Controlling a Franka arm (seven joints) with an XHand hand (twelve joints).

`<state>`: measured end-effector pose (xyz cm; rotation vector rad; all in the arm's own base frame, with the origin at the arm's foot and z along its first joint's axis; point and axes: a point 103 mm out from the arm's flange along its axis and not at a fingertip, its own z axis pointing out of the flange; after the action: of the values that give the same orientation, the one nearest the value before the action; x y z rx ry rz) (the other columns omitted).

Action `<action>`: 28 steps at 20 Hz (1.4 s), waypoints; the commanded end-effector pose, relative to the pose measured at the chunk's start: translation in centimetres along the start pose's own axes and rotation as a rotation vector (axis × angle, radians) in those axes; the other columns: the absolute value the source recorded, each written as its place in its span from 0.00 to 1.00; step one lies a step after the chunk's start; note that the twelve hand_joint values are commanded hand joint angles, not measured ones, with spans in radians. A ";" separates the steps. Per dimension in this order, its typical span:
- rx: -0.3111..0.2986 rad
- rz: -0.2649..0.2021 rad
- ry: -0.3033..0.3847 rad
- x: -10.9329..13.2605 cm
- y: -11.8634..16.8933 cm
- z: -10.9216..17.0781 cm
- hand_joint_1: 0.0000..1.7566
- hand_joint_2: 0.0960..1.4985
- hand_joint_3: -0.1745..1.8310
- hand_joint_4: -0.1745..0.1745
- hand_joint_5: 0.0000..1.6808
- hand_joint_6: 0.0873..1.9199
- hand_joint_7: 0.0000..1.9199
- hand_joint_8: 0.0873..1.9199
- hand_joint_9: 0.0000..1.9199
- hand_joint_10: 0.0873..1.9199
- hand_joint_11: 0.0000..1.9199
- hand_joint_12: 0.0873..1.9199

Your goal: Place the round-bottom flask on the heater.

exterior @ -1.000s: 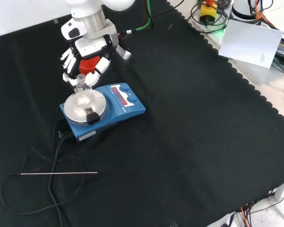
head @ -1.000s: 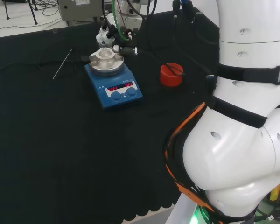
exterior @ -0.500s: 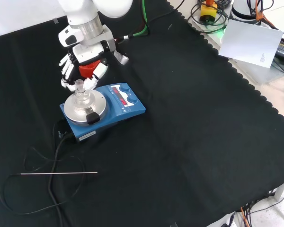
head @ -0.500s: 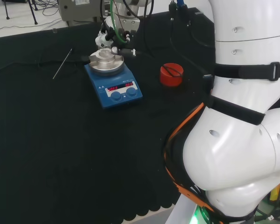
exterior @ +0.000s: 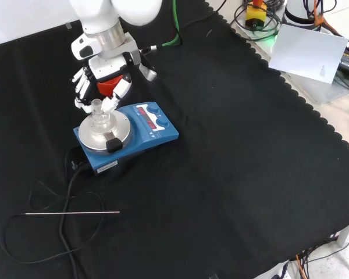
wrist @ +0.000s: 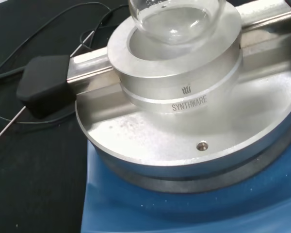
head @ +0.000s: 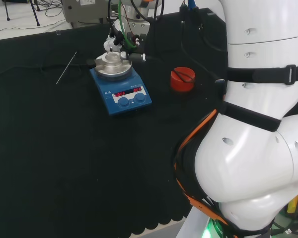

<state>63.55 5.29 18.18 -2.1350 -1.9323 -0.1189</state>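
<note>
Where the blue heater point(exterior: 128, 136) stands on the black bench point(exterior: 232, 174), the round-bottom flask point(exterior: 99, 120) is held just over the metal well on its plate; the wrist view shows the clear bulb point(wrist: 174, 19) hanging just above that ring. Hand point(exterior: 99, 81): just behind the flask in the front view, fingers point(exterior: 115, 97) holding it by the neck. Red ribbed stand point(head: 183, 79): right of the heater in the head view. Thin metal rod point(exterior: 72, 213) and black cable point(exterior: 64, 192): on the cloth nearer the front camera.
</note>
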 end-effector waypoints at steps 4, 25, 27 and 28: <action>0.006 0.002 -0.003 0.1 0.3 0.4 0.59 0.78 0.00 1.00 0.60 0.50 0.31 0.24 0.38 0.22 0.19 0.64; 0.019 0.022 -0.015 -0.4 0.3 0.4 0.43 0.69 0.00 0.49 0.45 0.38 0.25 0.27 0.33 0.26 0.17 0.66; 0.025 0.017 -0.016 -0.3 0.2 0.3 0.42 0.69 0.00 0.47 0.42 0.37 0.25 0.27 0.33 0.26 0.17 0.66; 0.029 0.015 -0.017 -0.3 0.1 0.3 0.42 0.68 0.00 0.47 0.40 0.36 0.24 0.27 0.32 0.26 0.16 0.66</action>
<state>63.70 5.04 17.57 -2.1487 -1.9104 -0.0764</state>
